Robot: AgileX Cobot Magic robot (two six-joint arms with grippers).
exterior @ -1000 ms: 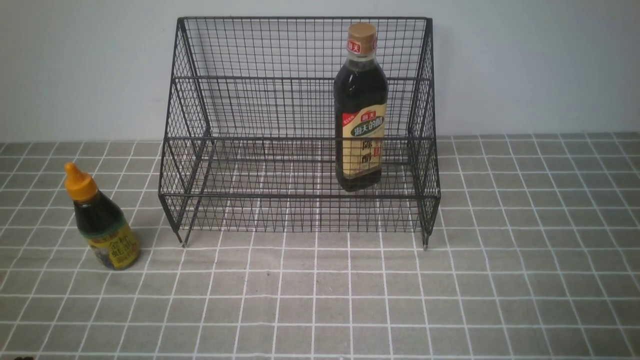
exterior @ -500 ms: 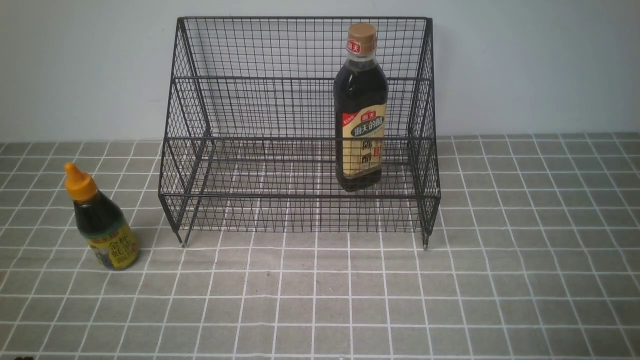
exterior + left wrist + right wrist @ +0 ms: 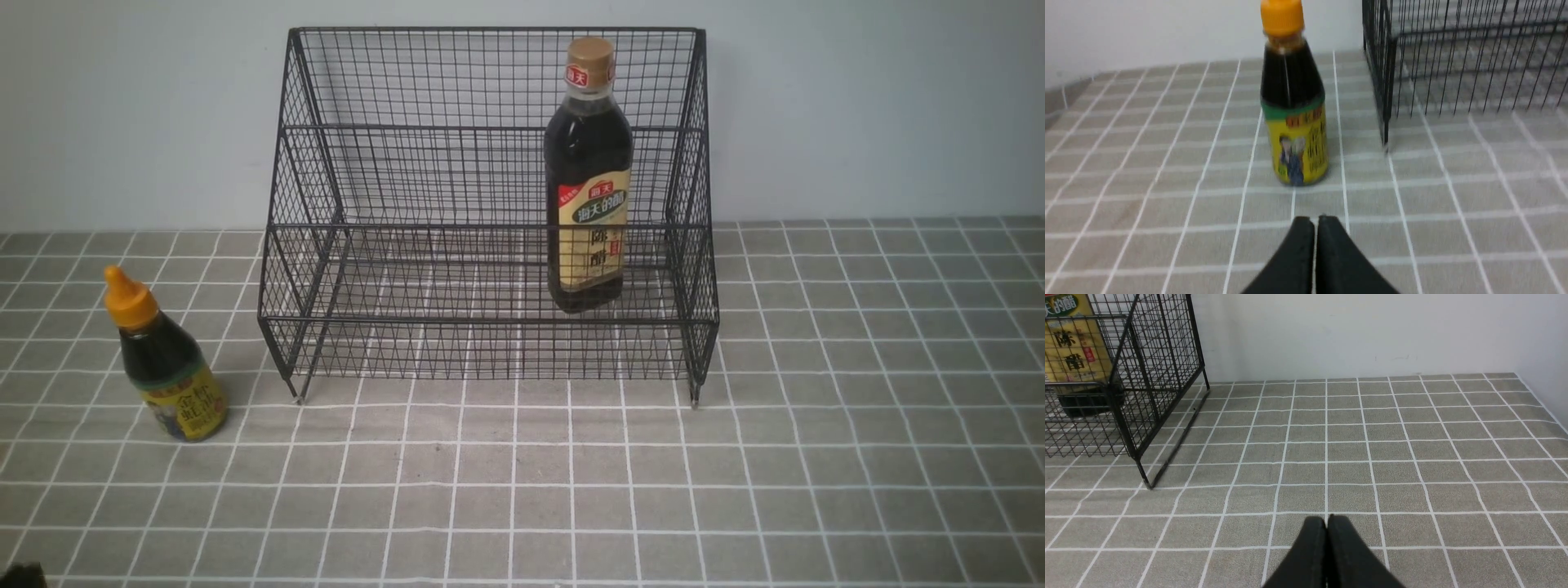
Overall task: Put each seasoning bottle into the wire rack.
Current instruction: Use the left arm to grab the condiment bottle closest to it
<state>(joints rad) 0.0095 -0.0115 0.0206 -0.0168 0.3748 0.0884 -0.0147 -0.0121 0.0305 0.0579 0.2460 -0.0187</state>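
A black wire rack (image 3: 490, 212) stands against the back wall. The tall seasoning bottle (image 3: 589, 175), tan cap and cream label, stands upright on the rack's lower tier at the right. The short seasoning bottle (image 3: 163, 359), orange nozzle and yellow label, stands on the cloth to the left of the rack. My left gripper (image 3: 1314, 220) is shut and empty, a short way in front of the short bottle (image 3: 1294, 106). My right gripper (image 3: 1327, 518) is shut and empty over bare cloth to the right of the rack (image 3: 1126, 375). A dark bit of the left arm (image 3: 20, 576) shows at the front view's lower left corner.
A grey cloth with white grid lines (image 3: 522, 490) covers the table. A pale wall (image 3: 857, 106) runs along the back, just behind the rack. A side wall (image 3: 1551, 355) meets the cloth at the far right.
A dark part of the left arm has come into the front view's lower left corner. Both bottles and the rack stay where they were.
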